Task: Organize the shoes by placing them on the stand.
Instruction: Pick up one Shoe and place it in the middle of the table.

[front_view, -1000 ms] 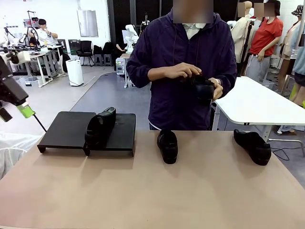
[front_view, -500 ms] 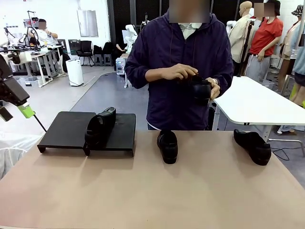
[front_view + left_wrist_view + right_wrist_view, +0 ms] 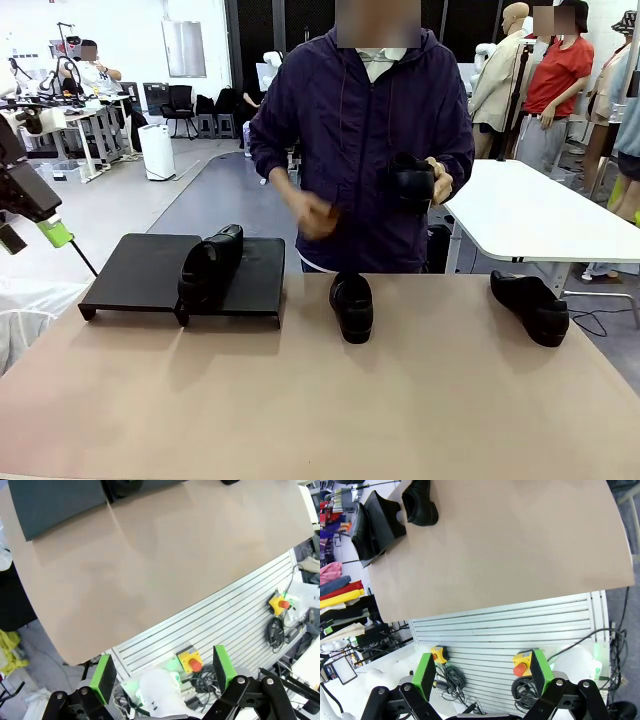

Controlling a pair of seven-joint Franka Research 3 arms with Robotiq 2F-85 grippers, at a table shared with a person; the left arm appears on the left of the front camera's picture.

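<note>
The low matte-black rectangular stand (image 3: 150,272) sits at the far left corner of the tan surface (image 3: 320,400). It carries one glossy black leather slip-on shoe (image 3: 210,265) on its right half, one end at the stand's near edge. A second matching shoe (image 3: 351,305) lies on the surface by the middle of the far edge, and a third shoe (image 3: 530,307) lies near the far right corner. The fourth shoe (image 3: 411,182) is off the surface, at the person's chest.

A moment ago both of the person's hands were on it. Now the person's holding hand (image 3: 440,185) keeps it alone, while the person's free hand (image 3: 316,217), blurred, has dropped away towards the surface. That suggests the shoe is about to be set down or offered, and three shoes are not yet on the stand.

The robot's left hand (image 3: 162,672) and right hand (image 3: 483,673) both hang above the near edge, fingers spread, pinching nothing.
</note>
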